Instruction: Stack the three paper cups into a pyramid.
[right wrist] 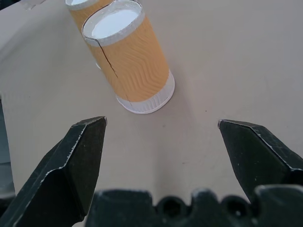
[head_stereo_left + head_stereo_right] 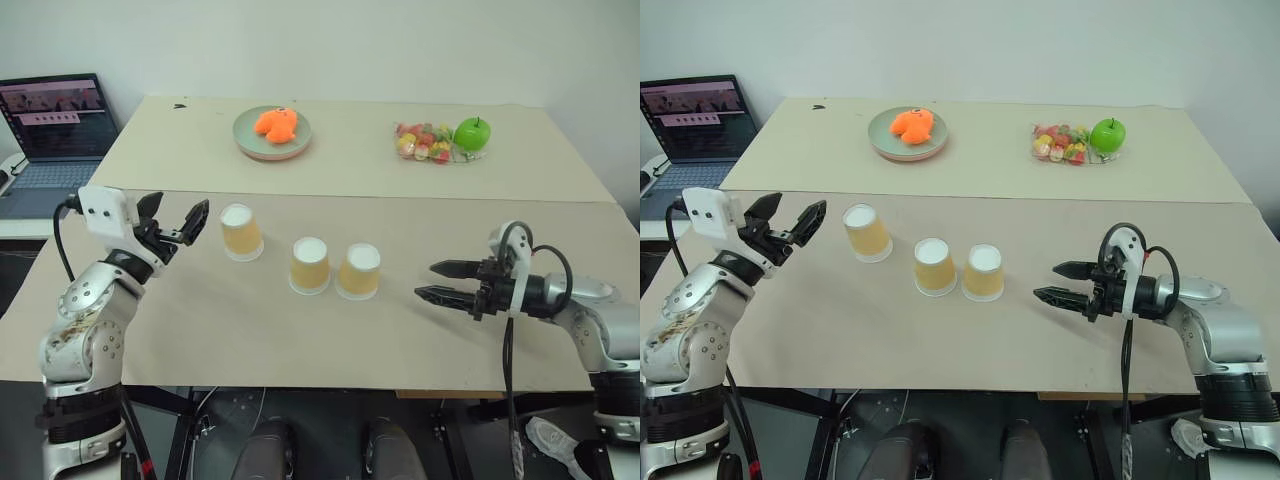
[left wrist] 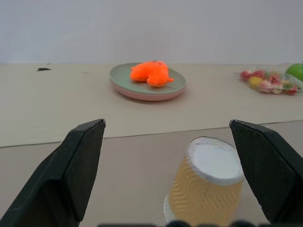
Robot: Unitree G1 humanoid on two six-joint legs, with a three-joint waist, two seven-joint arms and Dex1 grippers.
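Cups: three paper cups stand upside down on the bench [image 2: 200,330], white bases up, in a loose row; none stacked.
Left cup [image 2: 240,231]: set apart from the other two, slightly farther back.
Middle cup [image 2: 310,265]: just beside the right cup [image 2: 359,271], a narrow gap between them.
Left pincer [image 2: 172,225]: released, fingers spread wide, just left of the left cup, not touching; holds nothing.
Right pincer [image 2: 433,281]: released, fingers apart, pointing left toward the right cup, near it with a clear gap; holds nothing.
Far side of bench: green plate [image 2: 272,134] with an orange toy [image 2: 276,123] at centre-left; bag of sweets [image 2: 426,142] touching a green apple [image 2: 472,132] at right.
Far left: open laptop [image 2: 55,125] off the bench.
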